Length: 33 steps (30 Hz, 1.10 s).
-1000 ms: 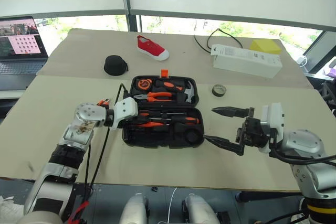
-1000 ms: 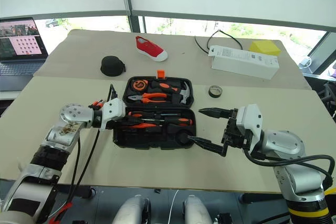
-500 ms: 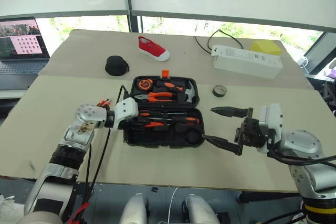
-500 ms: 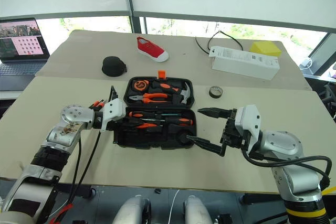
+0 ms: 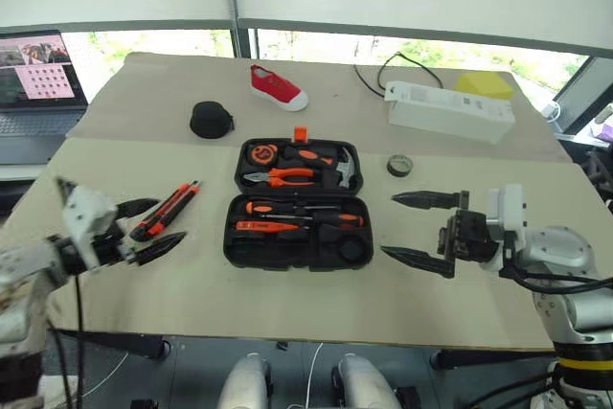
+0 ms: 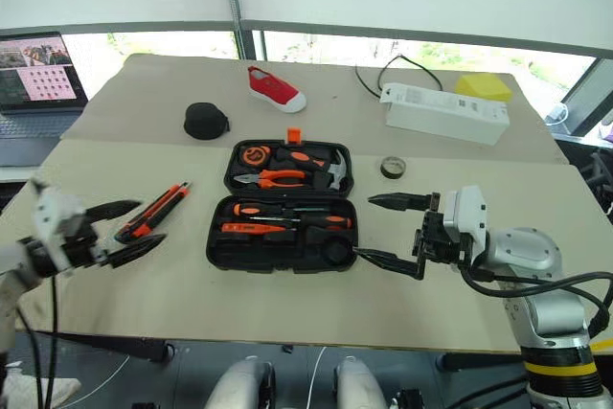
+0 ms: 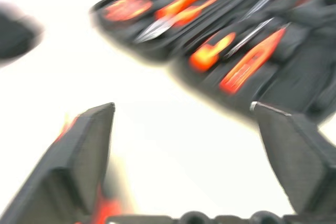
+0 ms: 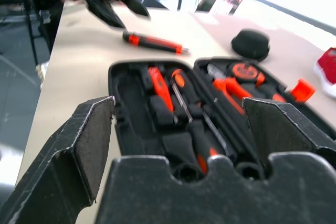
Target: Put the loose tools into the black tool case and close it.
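Note:
The black tool case (image 5: 340,254) lies open in the middle of the table. Its near half holds two screwdrivers (image 5: 287,208) and a thin orange tester (image 5: 261,226). An orange-black utility knife (image 5: 170,208) lies on the table left of the case. A small dark tape ring (image 5: 399,166) sits to the right of the case. My left gripper (image 5: 170,220) is open at the knife's near end, its fingers on either side of the knife. My right gripper (image 5: 388,226) is open and empty, level with the case's right end. The right wrist view looks into the case (image 8: 126,85).
At the back of the table are a round black pouch (image 5: 211,120), a red shoe (image 5: 279,87), a long white box (image 5: 448,110) with a black cable (image 5: 402,66), and a yellow pad (image 5: 484,83). A laptop (image 5: 38,79) stands at the far left.
My left gripper has pulled away from the case's left end toward the table's left side and has opened. The knife, hidden by that arm before, now shows. My right gripper has stayed put.

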Motion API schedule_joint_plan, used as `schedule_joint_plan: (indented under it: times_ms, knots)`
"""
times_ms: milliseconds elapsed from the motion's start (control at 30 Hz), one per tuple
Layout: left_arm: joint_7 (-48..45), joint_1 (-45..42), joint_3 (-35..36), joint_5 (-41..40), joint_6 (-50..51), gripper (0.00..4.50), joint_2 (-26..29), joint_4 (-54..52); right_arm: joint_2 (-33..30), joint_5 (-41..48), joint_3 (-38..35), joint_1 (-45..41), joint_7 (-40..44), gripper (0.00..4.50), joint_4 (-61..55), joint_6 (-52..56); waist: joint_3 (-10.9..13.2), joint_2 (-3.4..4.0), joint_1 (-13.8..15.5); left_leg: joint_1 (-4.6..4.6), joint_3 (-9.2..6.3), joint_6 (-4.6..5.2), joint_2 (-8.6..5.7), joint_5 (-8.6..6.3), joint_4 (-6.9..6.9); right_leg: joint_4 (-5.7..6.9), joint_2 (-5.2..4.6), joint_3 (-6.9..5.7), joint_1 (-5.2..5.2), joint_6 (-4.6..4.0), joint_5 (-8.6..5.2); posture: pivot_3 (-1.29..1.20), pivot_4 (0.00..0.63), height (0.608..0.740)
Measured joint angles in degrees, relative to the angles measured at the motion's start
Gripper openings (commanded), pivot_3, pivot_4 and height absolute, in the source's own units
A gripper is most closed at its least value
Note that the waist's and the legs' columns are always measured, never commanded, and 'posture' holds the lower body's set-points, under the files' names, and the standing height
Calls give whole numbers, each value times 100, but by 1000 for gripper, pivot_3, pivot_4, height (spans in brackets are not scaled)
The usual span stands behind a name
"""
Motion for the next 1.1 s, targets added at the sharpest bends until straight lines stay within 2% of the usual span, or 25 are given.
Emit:
schedule_joint_plan:
  times_ms: [100,200,333,467,600,700,767,967,1100]
  knots:
    - [329,696,875,-32,-13,4472,-92,271,61,-240,-77,255,41,4500,392,-525,3,-7,30,7,12,0,-10,0,1,0,-16,-12,5,2,-1,0,150,740]
    - [413,1090,1301,-50,-89,4472,-121,453,165,-264,-141,380,20,4500,459,-739,3,-7,26,13,24,0,-9,0,0,-1,-19,-11,7,2,-1,0,150,740]
    - [615,1375,1450,-30,-105,4472,-228,726,342,-256,-158,489,-76,4500,457,-854,3,-9,16,21,35,-1,-8,0,-6,0,-20,-11,10,-1,-2,0,150,740]
    - [704,1146,1333,-195,227,4472,-170,572,398,-153,-139,496,-182,4500,263,-794,2,-15,43,22,38,-1,-8,0,-6,0,-21,-13,11,-1,-2,0,150,740]
    - [788,320,618,-241,833,4472,264,300,442,-93,-83,241,-351,4500,75,-584,2,-17,61,23,41,-2,-9,1,-6,1,-20,-12,11,-2,-1,0,150,740]
    - [995,-550,-182,30,1166,4472,542,298,539,69,37,3,-498,4500,-134,-423,2,-16,42,23,42,-2,-15,1,-10,1,-19,-10,12,-1,0,0,150,740]
    - [1319,-1285,-748,321,1312,4472,519,543,661,108,101,-167,-649,4500,-293,-291,2,-17,23,15,42,-1,-21,1,-13,0,-14,-9,5,1,1,0,150,740]
    - [1693,-2421,-1841,889,1519,4472,158,1560,833,260,259,-330,-955,4500,-494,-67,2,-18,-25,1,41,-2,-21,0,-28,-2,-4,-2,-13,0,0,0,150,740]
    - [1625,-2745,-2104,981,1530,3546,71,1913,844,247,286,-339,-1058,4500,-500,-54,3,-19,0,-8,41,-2,-22,1,-26,-1,-3,-3,-17,1,1,0,150,740]
